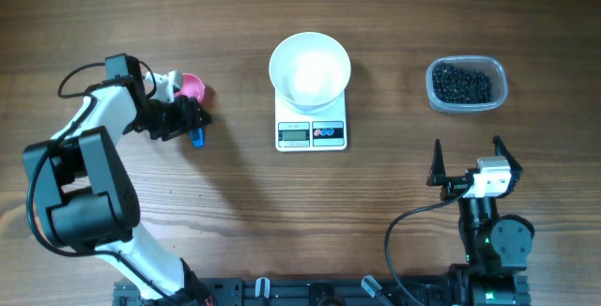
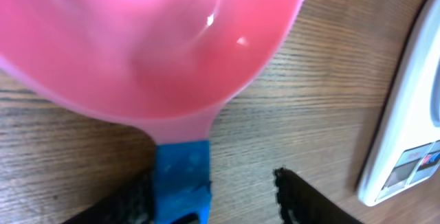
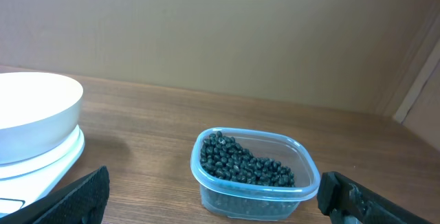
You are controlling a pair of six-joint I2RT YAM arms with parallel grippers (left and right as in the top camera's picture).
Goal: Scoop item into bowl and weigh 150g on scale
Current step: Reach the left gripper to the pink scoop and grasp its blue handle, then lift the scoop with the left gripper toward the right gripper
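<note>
At 12 o'clock: scale (image 1: 312, 133) with bowl (image 1: 310, 69). My left pincer (image 2: 213, 183): half-spread, straddling blue handle (image 2: 182, 176) of pink scoop (image 2: 137, 45). My right pincer (image 1: 467, 146): spread, empty.

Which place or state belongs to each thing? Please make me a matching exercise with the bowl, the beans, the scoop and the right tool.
Things:
1. white bowl
2. black beans
3. pink scoop
4. right tool

Place or state:
A. in the clear plastic tub
B. open, holding nothing
C. on top of the scale
D. its blue handle between the jaws of the left tool

Pairs: 1-C, 2-A, 3-D, 4-B
</note>
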